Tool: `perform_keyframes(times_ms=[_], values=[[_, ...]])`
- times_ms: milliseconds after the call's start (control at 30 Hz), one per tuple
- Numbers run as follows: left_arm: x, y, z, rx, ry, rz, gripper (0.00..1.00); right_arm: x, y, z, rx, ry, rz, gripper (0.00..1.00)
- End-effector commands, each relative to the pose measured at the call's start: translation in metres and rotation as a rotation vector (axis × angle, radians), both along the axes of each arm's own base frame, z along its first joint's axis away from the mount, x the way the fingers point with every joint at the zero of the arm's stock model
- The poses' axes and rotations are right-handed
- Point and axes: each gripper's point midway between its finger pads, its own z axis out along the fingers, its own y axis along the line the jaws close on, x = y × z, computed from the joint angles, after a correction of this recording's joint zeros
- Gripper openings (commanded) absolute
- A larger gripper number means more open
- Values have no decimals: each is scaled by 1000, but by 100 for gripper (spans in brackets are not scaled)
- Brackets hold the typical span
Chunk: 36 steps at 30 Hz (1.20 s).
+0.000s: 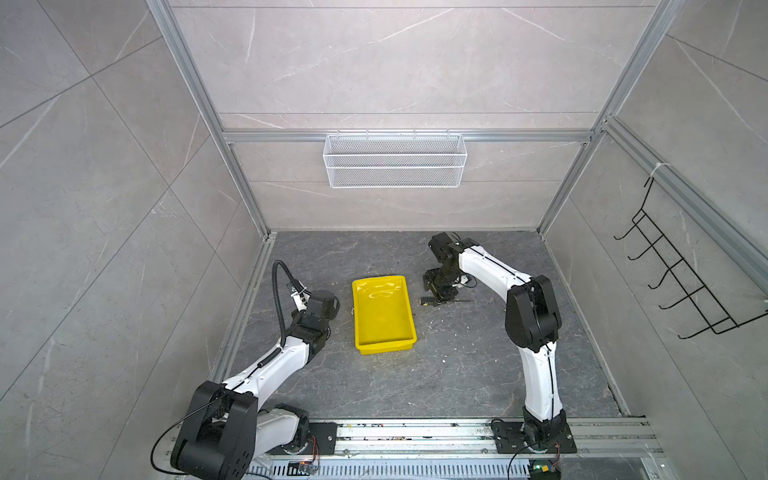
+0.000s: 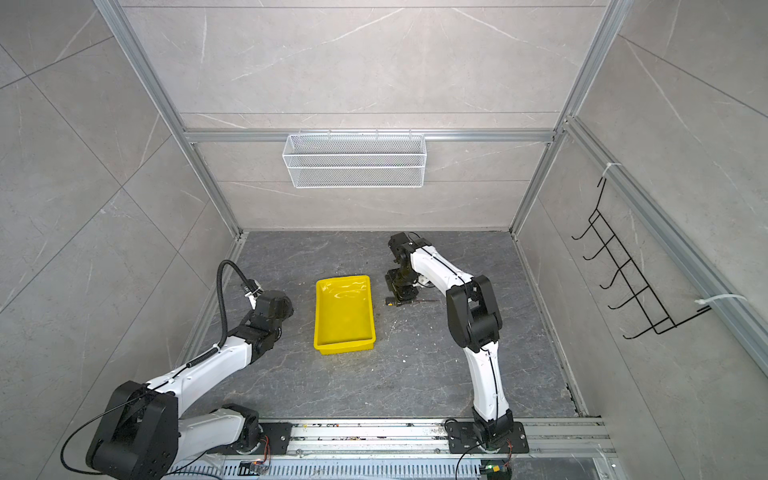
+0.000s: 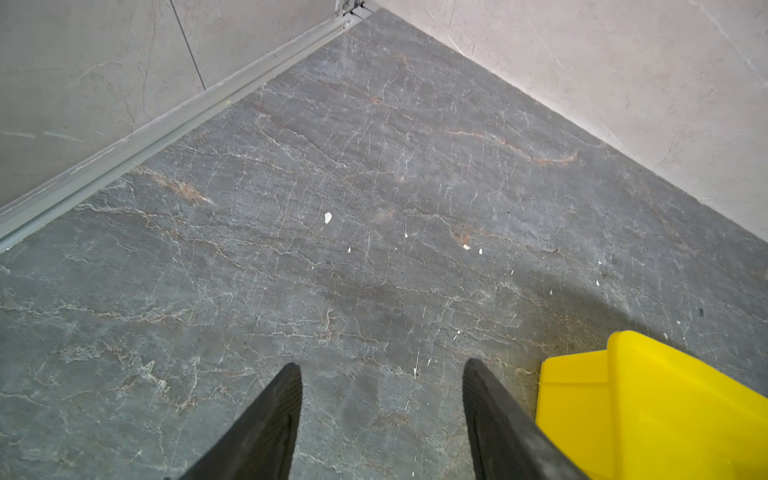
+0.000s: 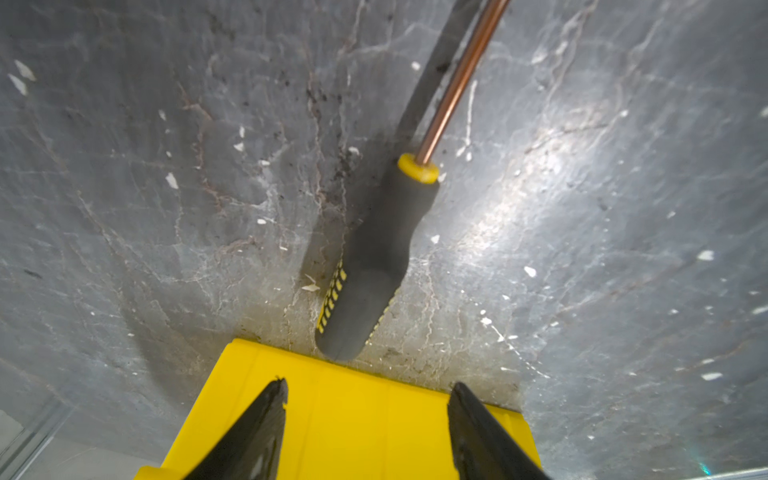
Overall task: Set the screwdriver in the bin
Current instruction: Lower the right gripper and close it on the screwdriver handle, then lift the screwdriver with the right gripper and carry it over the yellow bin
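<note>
Right fingers spread apart, grasping nothing. Screwdriver lies flat on bench just past their tips, handle end near bin rim, outside it. Left fingers also spread, empty, bin corner beside them.

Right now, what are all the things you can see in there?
screwdriver: one, black and yellow, lying on the table beside the bin
bin: one, yellow, middle of the table
basket: one, white wire, on the back wall
hook rack: one, black, on the side wall
table: one, dark grey
arms: two, white and black; left arm beside the bin, right arm over the screwdriver; both sets of jaws open, holding nothing
</note>
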Motion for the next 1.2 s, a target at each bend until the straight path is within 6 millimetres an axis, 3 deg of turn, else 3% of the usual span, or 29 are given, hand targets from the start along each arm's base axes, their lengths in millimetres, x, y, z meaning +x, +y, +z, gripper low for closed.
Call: perform_keyframes(times_ms=[0, 167, 300, 467, 533, 700, 867, 967, 1167], values=[[7, -4, 14, -18, -28, 6, 64, 0, -10, -14, -52, 42, -41, 65], [6, -2, 12, -15, -30, 12, 64, 3, -10, -28, -60, 60, -53, 65], [8, -1, 13, 1, -19, 16, 64, 11, -17, -39, -101, 65, -55, 57], [12, -2, 8, 7, 13, 19, 64, 6, -21, -52, -144, 124, -1, 49], [13, -4, 7, 2, 17, 17, 64, 3, -23, -55, -152, 129, 0, 39], [10, 1, 7, 0, 14, 51, 64, -5, -22, -58, -151, 122, 16, 26], [8, 2, 9, -14, -18, 51, 64, -14, -27, -42, -141, 63, 76, 24], [7, 1, 5, -24, -19, 52, 64, -19, -41, -30, -174, -12, 132, 22], [23, -9, 2, 33, 33, -17, 64, -26, -59, -5, -238, -123, 515, 17]])
